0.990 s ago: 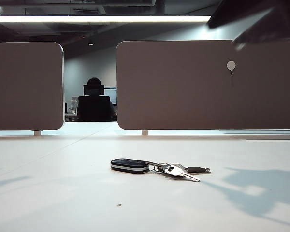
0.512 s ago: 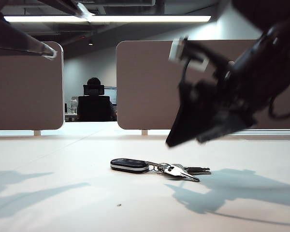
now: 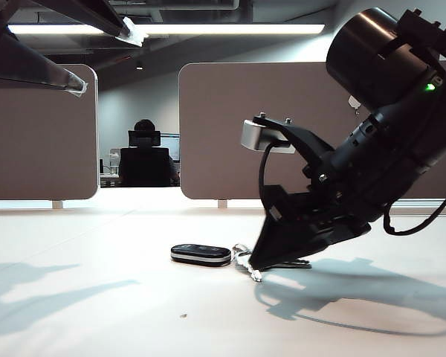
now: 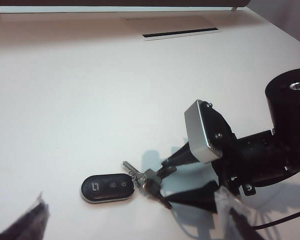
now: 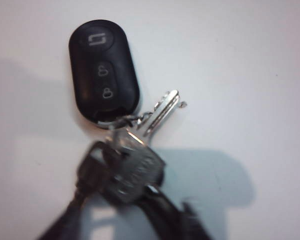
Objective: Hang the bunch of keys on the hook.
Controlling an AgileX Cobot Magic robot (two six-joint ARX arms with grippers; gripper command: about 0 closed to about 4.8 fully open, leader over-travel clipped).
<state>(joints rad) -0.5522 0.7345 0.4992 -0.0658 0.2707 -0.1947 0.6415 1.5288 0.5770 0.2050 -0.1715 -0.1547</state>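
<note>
White table [image 3: 97, 297] bearing a small dark speck [image 3: 183, 316] near its front edge, bounded at its far edge by two grey-brown divider panels [image 3: 238, 126]; beyond the gap between them, a seated person [image 3: 144, 128] in a dark chair [image 3: 143, 165], beneath a ceiling light strip [image 3: 208, 29].

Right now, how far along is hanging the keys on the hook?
Only the approach looks done: the right pincer is down at the silver metal keys beside the black oval fob, jaws around the key ends, grip unconfirmed. The bunch lies on the white table. The left pincer hangs high, open. Left: lift and hang it on the small pale hook.
</note>
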